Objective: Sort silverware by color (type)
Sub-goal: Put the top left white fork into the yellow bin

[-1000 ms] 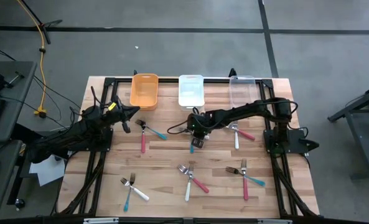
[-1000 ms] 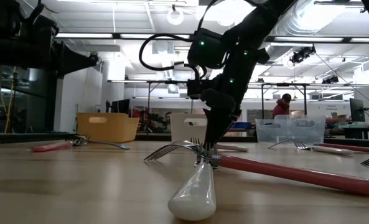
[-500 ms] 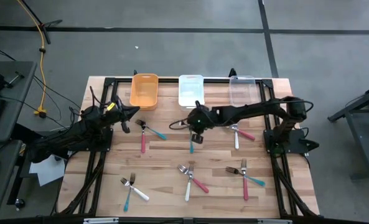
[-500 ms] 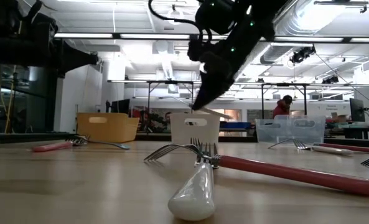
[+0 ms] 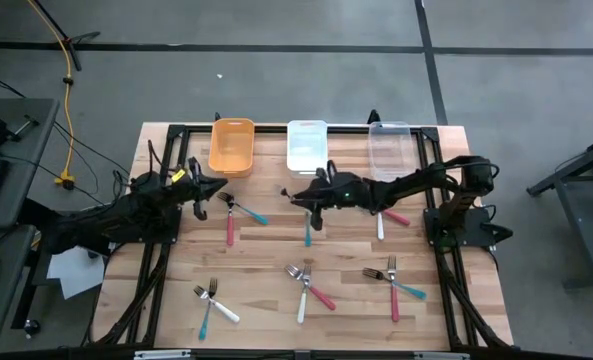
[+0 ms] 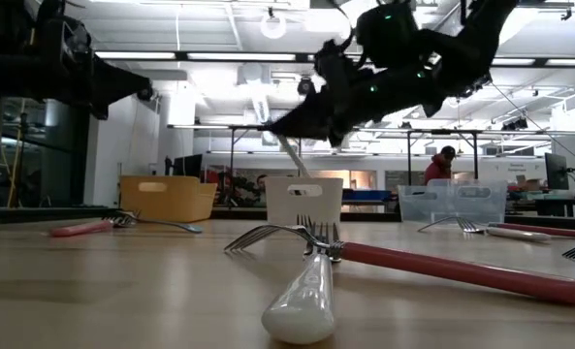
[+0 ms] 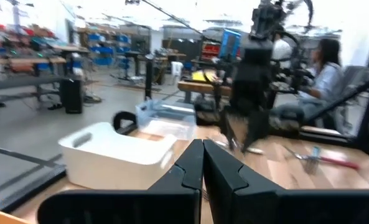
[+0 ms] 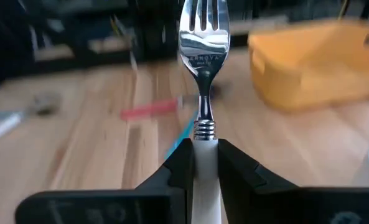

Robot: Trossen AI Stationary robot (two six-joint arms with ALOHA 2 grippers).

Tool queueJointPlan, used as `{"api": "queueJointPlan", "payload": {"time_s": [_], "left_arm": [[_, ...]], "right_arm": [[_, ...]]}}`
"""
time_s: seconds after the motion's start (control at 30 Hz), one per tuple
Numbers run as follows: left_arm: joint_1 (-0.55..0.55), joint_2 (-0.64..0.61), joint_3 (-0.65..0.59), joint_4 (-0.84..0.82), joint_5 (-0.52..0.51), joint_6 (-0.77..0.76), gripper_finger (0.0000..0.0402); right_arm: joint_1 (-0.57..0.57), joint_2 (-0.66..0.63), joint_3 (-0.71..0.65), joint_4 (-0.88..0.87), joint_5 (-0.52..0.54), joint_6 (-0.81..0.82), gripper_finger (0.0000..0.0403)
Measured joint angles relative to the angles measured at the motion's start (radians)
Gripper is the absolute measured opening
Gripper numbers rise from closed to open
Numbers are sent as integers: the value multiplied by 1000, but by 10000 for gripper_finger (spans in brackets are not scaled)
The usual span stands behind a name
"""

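Your right gripper [image 8: 202,163] pinches a white-handled fork [image 8: 202,43] (tines pointing away from the wrist), lifted above the table [image 5: 276,300] just in front of the white bin [image 5: 307,146]. Your left gripper [image 7: 202,167], fingers pressed together, waits near the orange bin [image 5: 232,145]. Other forks lie scattered on the wood.

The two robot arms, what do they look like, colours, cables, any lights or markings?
Both arms are dark, nearly black, built from slim jointed segments. The left arm carries a small yellow mark near its wrist. The right arm shows small green lights on its wrist housing and a black cable looping above it in the low view. Each gripper, left and right, has two dark, angular, wedge-shaped fingers.
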Motion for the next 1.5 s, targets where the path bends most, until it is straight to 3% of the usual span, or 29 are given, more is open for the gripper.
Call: {"api": "queueJointPlan", "payload": {"time_s": [0.17,0.3,0.53,0.73,1.17,1.5], "left_arm": [[-46,71,0,93,-4,-29,6],[-79,165,0,221,-52,-30,23],[-149,385,0,469,-54,-64,66],[-200,572,34,681,-60,-4,105],[-258,1003,328,683,-67,56,145],[-297,1224,510,696,-44,74,153]], "right_arm": [[0,0,-23,195,-47,-14,43],[-1,0,-23,257,-79,-43,43],[0,0,-23,358,-91,-64,43],[0,0,-23,380,-126,-70,43],[13,-1,-23,399,-130,-86,47],[28,-1,-23,398,-130,-122,44]]}}
